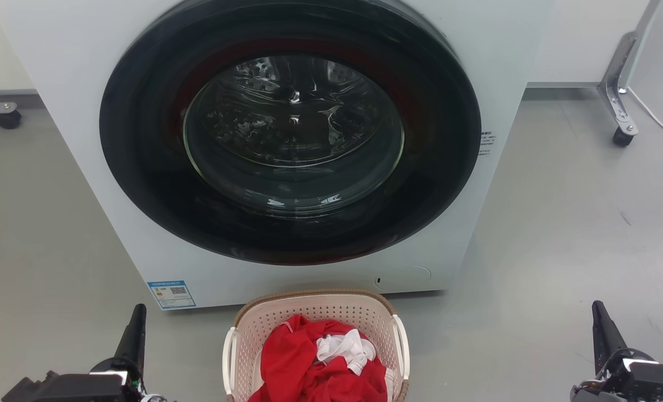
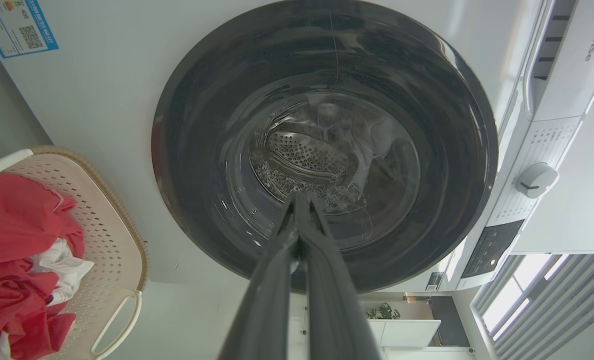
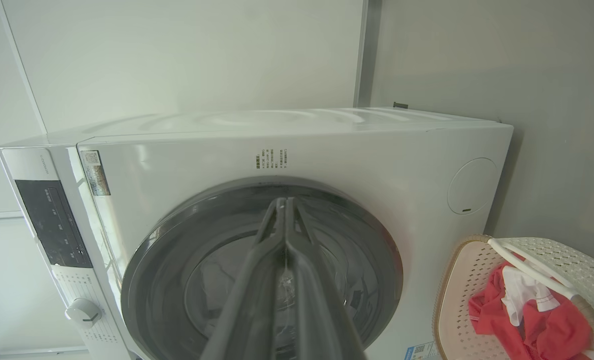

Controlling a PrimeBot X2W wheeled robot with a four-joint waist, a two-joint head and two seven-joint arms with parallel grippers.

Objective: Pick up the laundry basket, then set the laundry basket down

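I see laundry basket (image 1: 314,308) on floor (image 1: 560,234), just before washing machine (image 1: 74,84), red and white clothes (image 1: 309,363) inside. Left pincer (image 2: 299,200) and right pincer (image 3: 282,204) closed, empty, clear of it.

Cream laundry basket (image 1: 309,314), brown rim (image 1: 314,292), red clothes (image 1: 295,363), white washing machine (image 1: 80,139)

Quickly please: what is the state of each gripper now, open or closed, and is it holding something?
Left gripper: closed, fingers together, holding nothing.
Right gripper: closed, fingers together, holding nothing.
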